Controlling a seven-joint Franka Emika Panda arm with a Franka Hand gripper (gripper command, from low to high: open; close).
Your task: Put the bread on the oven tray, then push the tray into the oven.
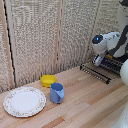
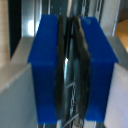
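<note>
In the exterior view my white clamp (image 1: 97, 60) hangs at the right, fingers pointing down just above the far end of the oven pan (image 1: 95, 73). The pan is a dark wire tray lying on the table and reaching toward the oven (image 1: 116, 64), which my arm mostly covers. Up close in the wrist view, the clamp (image 2: 71, 70) has its blue fingertips (image 2: 45, 65) nearly together, dark pads almost meeting, and something thin sits between them. The bread is hidden from both views.
A round patterned plate (image 1: 24, 101) lies at the exterior view's left. Beside it stand a yellow bowl (image 1: 48, 80) and a blue mug (image 1: 56, 92). A woven screen (image 1: 45, 35) closes off the back of the wooden table (image 1: 85, 102).
</note>
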